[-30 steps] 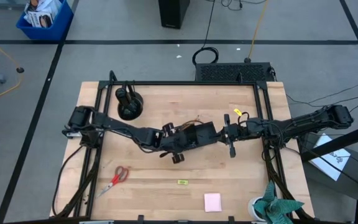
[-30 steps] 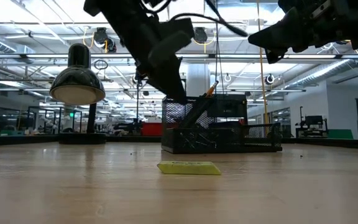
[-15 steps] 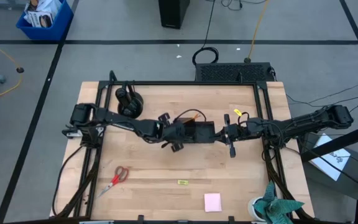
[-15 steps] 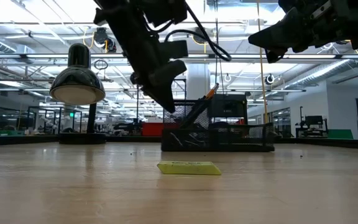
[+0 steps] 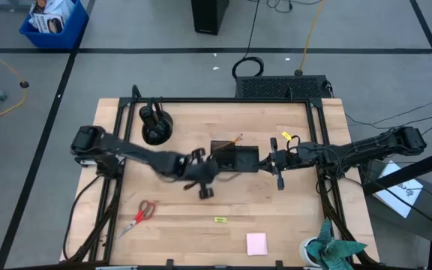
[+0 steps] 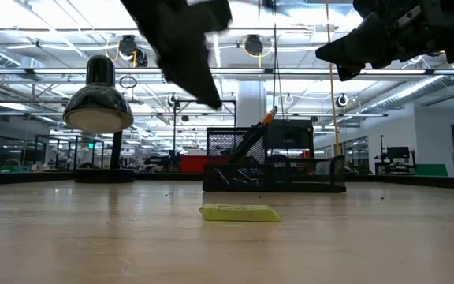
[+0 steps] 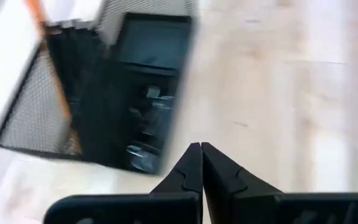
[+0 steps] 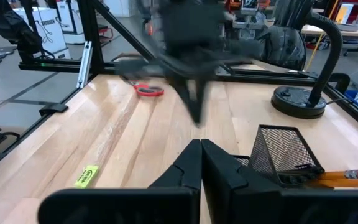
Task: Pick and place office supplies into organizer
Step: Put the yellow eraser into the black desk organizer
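Worktop (image 5: 291, 217) items, high view: one organizer (image 5: 235, 157) at centre holding two orange pencils (image 5: 228, 143); one pair of scissors (image 5: 142, 214) lower left; one yellow-green tag (image 5: 220, 220) and one pink notepad (image 5: 256, 243) along the bottom. Left gripper (image 5: 205, 189), fingers pressed together, hangs lower left of the organizer; right gripper (image 5: 277, 166), fingers likewise together, sits at its right.

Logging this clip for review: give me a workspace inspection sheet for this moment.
Surface: wooden table, mostly bare.
Job's things: organizer mid-table, orange pencils inside; scissors, yellow-green tag, pink notepad lie loose near the front.
Clutter: black lamp; teal plant at corner.
Grippers: left gripper shut, empty, beside organizer; right gripper shut, empty.
Cables: run along the arms and floor.
Surroundings: blue bin on floor.
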